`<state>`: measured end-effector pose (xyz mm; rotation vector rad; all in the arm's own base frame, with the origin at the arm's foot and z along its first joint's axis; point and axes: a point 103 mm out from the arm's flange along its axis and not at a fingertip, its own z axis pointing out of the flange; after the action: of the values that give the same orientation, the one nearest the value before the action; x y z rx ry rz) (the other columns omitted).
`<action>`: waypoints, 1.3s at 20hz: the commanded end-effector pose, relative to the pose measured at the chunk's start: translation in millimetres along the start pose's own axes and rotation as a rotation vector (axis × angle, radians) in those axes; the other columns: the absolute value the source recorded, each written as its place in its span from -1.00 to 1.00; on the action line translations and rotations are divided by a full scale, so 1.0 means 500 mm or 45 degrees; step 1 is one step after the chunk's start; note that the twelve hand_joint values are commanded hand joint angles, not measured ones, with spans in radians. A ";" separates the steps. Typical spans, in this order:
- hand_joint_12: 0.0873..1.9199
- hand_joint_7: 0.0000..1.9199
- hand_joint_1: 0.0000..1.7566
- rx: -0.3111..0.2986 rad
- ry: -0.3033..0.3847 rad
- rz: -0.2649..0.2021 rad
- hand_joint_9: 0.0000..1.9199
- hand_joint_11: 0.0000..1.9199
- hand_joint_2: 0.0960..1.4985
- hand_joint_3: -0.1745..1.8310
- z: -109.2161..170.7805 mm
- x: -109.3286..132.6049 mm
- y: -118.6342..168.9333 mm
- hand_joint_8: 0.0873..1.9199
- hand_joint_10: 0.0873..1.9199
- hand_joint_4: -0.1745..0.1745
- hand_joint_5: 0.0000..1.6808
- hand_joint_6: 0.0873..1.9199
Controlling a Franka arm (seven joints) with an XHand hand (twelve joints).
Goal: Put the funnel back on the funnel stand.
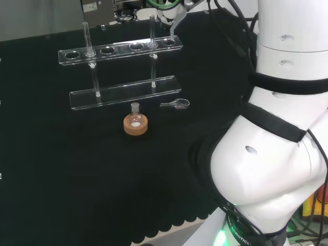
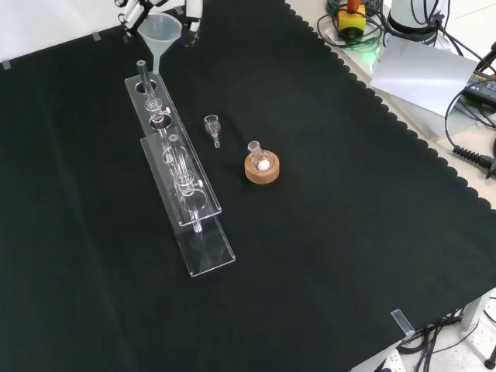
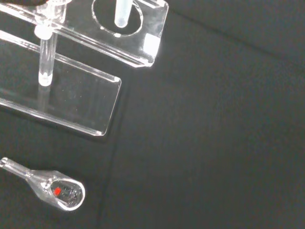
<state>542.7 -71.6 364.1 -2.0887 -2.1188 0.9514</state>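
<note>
A: Where is the funnel (image 2: 160,31)?

B: At the stand's (image 2: 177,172) far end in the front view, cone up, stem pointing down toward the end hole of the top shelf. In the wrist view the stem (image 3: 122,13) hangs inside that hole's ring, so it looks lined up, probably not yet seated.

A: And the hand (image 2: 132,14)?

B: Fingers sit on either side of the cone's rim at the front view's top edge. It appears to grasp the funnel by the rim, likely to keep the stem plumb and free to drop through.

A: Anything near?

B: A small glass scoop (image 3: 52,189) lies on the cloth beside the stand's base. A flask (image 2: 256,155) sits on its cork ring (image 2: 262,170), well apart.
</note>
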 end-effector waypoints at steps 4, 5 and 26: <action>0.18 -0.42 -0.21 -0.001 0.010 0.012 0.06 -0.28 0.05 -0.33 0.009 -0.013 0.050 -0.43 -0.66 -0.11 -0.25 -0.24; 0.18 -0.42 -0.21 -0.003 0.014 0.006 0.06 -0.28 0.05 -0.33 0.010 -0.012 0.054 -0.43 -0.66 -0.11 -0.25 -0.24; 0.17 -0.42 -0.22 0.059 0.023 -0.056 0.06 -0.27 0.05 -0.33 0.052 0.014 0.111 -0.42 -0.67 -0.12 -0.25 -0.23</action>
<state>579.7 -81.7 323.4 -2.0242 -2.1128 0.9590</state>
